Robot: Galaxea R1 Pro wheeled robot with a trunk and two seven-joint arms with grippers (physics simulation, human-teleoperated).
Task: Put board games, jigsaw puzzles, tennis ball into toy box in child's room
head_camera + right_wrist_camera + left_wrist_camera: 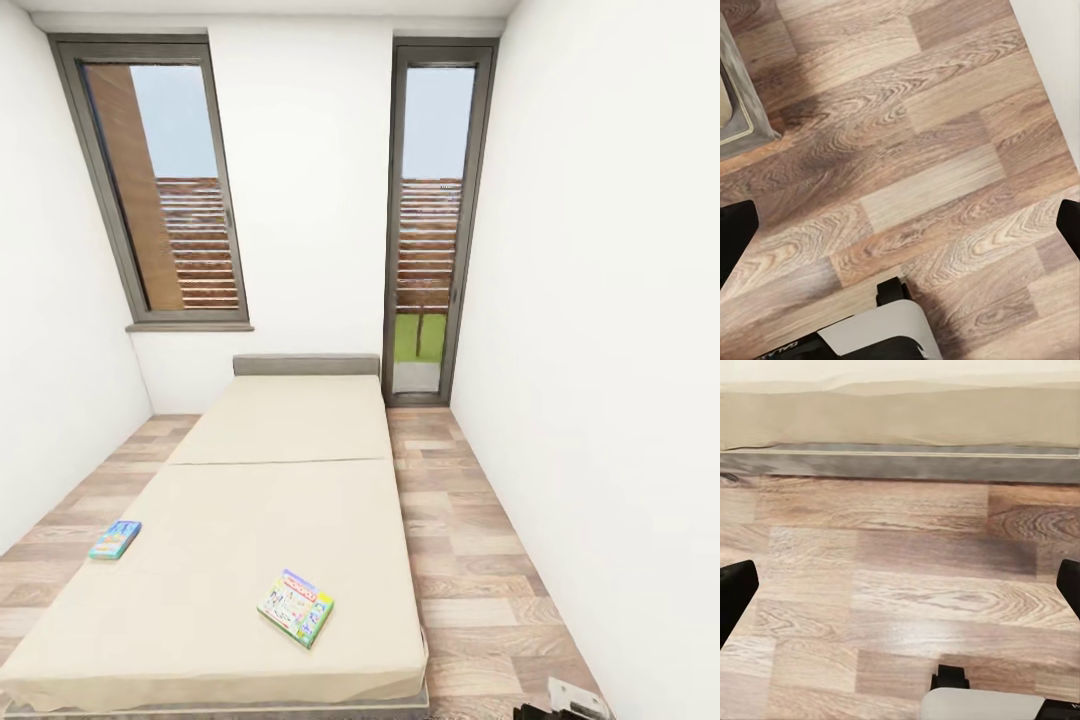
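A: Which step is judged to be in hand?

B: The approach to the bed (290,500). No toy is held yet, and the table and toy box are not met with from here. The bed's edge (900,412) is seen ahead of the left gripper (900,585), across a strip of wooden floor (900,585); a corner of it (739,112) lies beside the right gripper (900,225).

A: How are the grippers described?

B: Both are spread wide, with only the dark fingertips (735,592) seen at the frame edges, and nothing is held between them. The same is found on the right (735,240).

A: What is counted?

B: Two board games are counted on the bed: a green one (296,607) well ahead of the grippers, toward the near edge, and a blue one (115,539) farther off on the left gripper's side. Two windows (160,180) are counted on the far wall.

A: What is called for next?

B: Probably the base is to be brought closer, then one arm raised over the mattress toward the green game.
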